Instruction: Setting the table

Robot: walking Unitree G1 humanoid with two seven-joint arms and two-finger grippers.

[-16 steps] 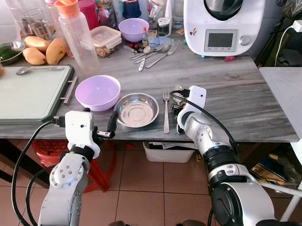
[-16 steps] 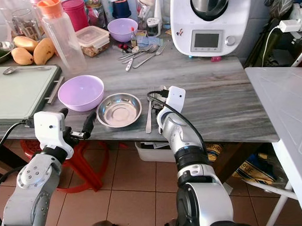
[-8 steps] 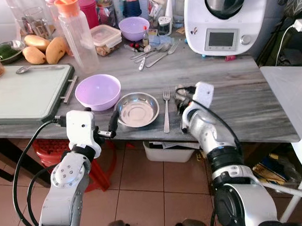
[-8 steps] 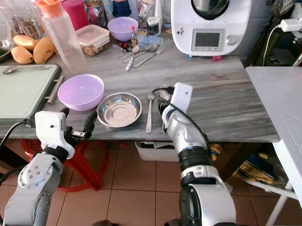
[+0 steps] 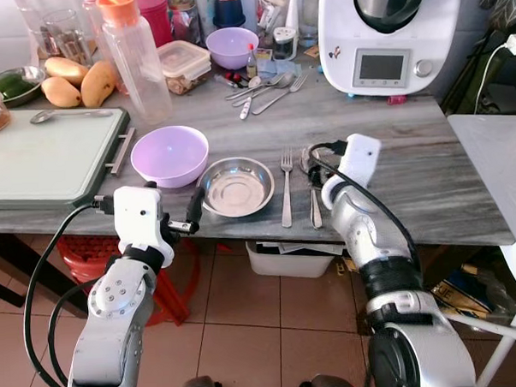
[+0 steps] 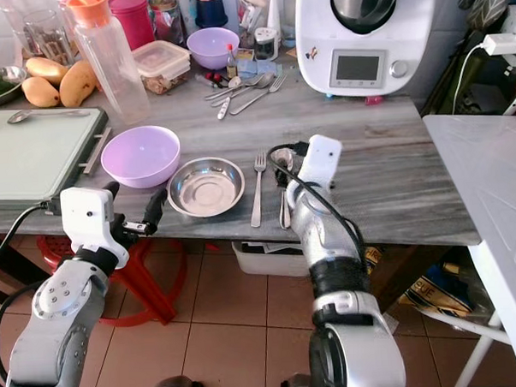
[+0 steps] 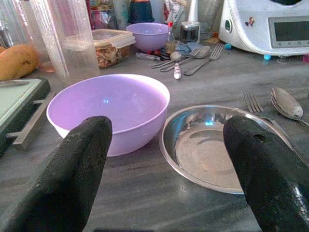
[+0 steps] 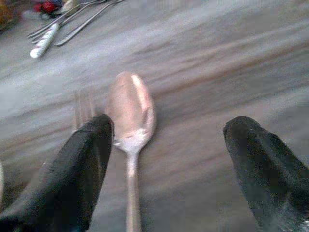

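A steel dish (image 5: 235, 187) sits near the front edge of the grey table (image 5: 412, 195), with a purple bowl (image 5: 170, 155) just to its left. To the right of the dish a fork (image 5: 286, 186) and a spoon (image 5: 313, 191) lie side by side. My right gripper (image 8: 172, 124) is open low over the table, and the spoon (image 8: 130, 116) lies flat between its fingers, closer to one of them. My left gripper (image 7: 166, 126) is open at the table's front edge, facing the bowl (image 7: 108, 108) and the dish (image 7: 217, 147), holding nothing.
A green board (image 5: 46, 156) takes up the left of the table. At the back stand a tall plastic bottle (image 5: 136, 57), mangoes (image 5: 77, 81), a small purple bowl (image 5: 232, 47), loose cutlery (image 5: 266, 86) and a white kitchen machine (image 5: 384, 29). A white table (image 5: 505, 165) stands to the right.
My right gripper has drawn back from the table's front edge towards the right. The spoon now lies partly uncovered beside the fork. The left arm has stayed put.
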